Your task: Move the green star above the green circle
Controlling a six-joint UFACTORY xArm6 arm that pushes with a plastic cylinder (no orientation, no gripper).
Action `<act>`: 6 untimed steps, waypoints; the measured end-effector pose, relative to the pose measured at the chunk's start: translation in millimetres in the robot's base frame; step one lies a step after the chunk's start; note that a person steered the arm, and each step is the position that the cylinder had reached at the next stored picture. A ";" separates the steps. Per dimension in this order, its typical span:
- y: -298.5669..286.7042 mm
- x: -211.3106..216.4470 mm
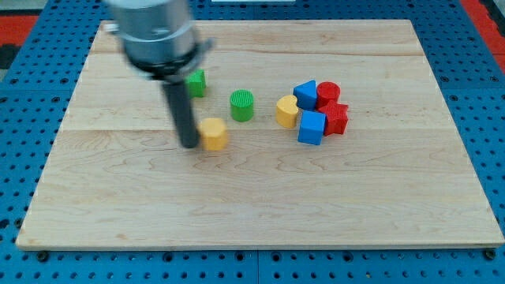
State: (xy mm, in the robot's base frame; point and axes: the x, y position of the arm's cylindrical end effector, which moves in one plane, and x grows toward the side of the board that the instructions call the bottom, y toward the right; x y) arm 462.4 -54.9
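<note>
One green star (196,82), half hidden behind the rod, stands upright.

The board (260,197) is pale wood with grain lines. On it are two green blocks (196,82) (242,105), two yellow blocks (213,134) (286,111), two blue blocks (305,94) (311,127) and two red blocks (329,93) (338,119). The rod (181,114) is dark.

Wood table (260,205), blocks toward far edge: green star (196,82), green circle (242,105), yellow hexagon (214,133), yellow heart (286,111), blue triangle (305,94), red cylinder (328,94), blue cube (312,127), red star (337,119).
</note>
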 end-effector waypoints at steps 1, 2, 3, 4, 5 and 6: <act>53.6 0.8; 13.2 18.1; -90.1 -26.0; -103.4 -103.8; -79.5 -121.6; 28.3 -121.0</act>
